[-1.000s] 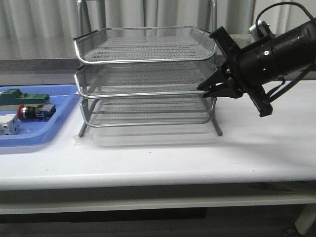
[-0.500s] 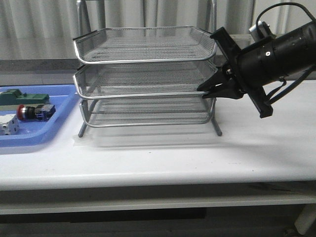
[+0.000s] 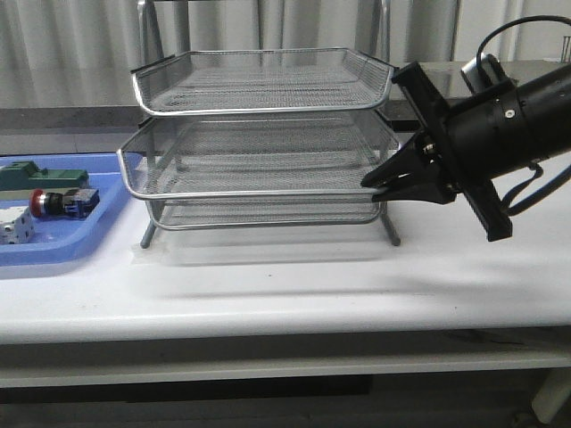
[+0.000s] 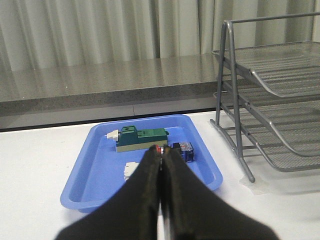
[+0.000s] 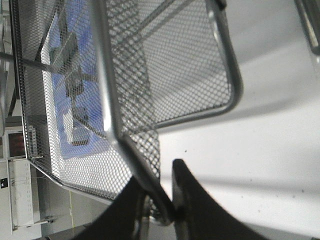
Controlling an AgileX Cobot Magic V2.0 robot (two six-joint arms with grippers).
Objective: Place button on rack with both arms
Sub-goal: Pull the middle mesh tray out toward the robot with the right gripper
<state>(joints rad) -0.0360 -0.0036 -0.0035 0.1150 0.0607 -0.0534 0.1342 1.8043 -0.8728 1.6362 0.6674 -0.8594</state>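
Front view is showing us the button [image 3: 55,203] lying in the blue tray [image 3: 85,242], left of the rack [image 3: 259,143]. We are seeing our right gripper [image 3: 373,183] pinching the rack's middle tray rim, while our left gripper [image 4: 161,167] is hanging pressed together above the blue tray.

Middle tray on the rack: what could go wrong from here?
1. The right end effector pinches only the corner rim of the middle tray; it might slip off.
2. The tray juts out past the rack frame; pulled further, it could come off or drag the rack.
3. The button sits in the blue tray with the left end effector closed.
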